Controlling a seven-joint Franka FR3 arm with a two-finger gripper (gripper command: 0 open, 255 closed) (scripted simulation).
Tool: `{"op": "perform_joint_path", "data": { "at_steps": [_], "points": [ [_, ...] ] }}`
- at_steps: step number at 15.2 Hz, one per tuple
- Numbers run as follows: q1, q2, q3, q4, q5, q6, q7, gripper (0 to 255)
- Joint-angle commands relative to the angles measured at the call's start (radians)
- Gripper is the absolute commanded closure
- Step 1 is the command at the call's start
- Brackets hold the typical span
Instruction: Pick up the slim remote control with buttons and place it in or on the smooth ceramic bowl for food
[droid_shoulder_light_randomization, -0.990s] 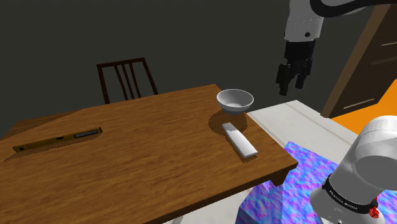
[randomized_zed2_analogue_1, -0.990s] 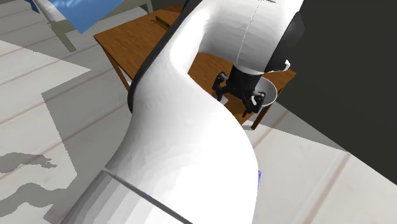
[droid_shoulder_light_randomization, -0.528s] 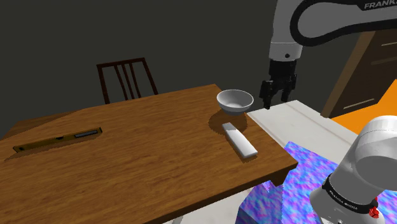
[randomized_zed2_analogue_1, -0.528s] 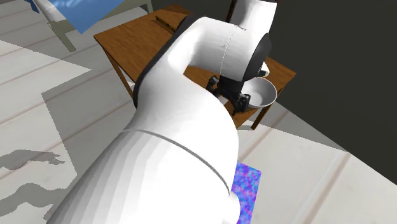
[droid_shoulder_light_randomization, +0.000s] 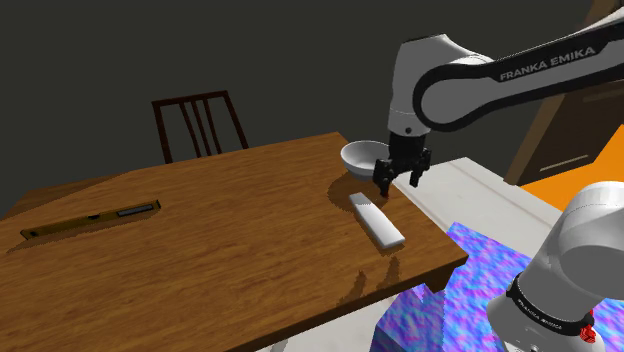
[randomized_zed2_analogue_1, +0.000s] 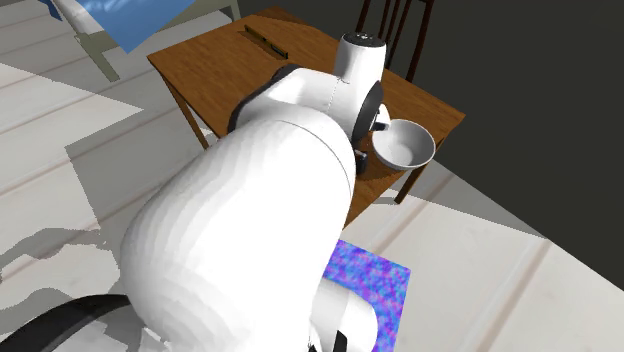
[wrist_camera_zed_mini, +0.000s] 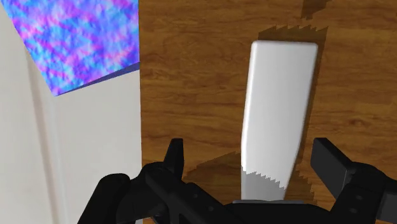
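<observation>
White remote (wrist_camera_zed_mini: 278, 114) lies untouched between the tool's (wrist_camera_zed_mini: 250, 156) spread fingers.

One slim white rectangular remote (droid_shoulder_light_randomization: 376, 220), one white round bowl (droid_shoulder_light_randomization: 360, 157), one yellow-brown level (droid_shoulder_light_randomization: 92, 217), one dark wooden chair (droid_shoulder_light_randomization: 200, 125), one brown wooden table (droid_shoulder_light_randomization: 220, 262).

The remote (droid_shoulder_light_randomization: 376, 220) is lying flat on the brown wooden table (droid_shoulder_light_randomization: 220, 250). It is looking plain white, long and thin, like a flat bar with soft corners. It is resting close to the table's edge at the shoulder view's right, and it is running along that edge. One short end is pointing toward the bowl (droid_shoulder_light_randomization: 358, 155).

The bowl is sitting upright on the same table, near the far corner. It is looking white, round and smooth, with its open side facing up. The two things are staying near each other but are not touching.
</observation>
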Motion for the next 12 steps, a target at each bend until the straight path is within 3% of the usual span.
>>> {"op": "perform_joint_path", "data": {
  "at_steps": [1, 5, 12],
  "points": [
    [-0.003, 0.077, 0.03, 0.002, 0.003, 0.092, 0.043, 0],
    [-0.015, 0.226, 0.089, 0.015, -0.011, 0.255, 0.138, 0],
    [-0.019, 0.293, 0.1, -0.023, -0.019, 0.36, 0.15, 0]
  ]
}}
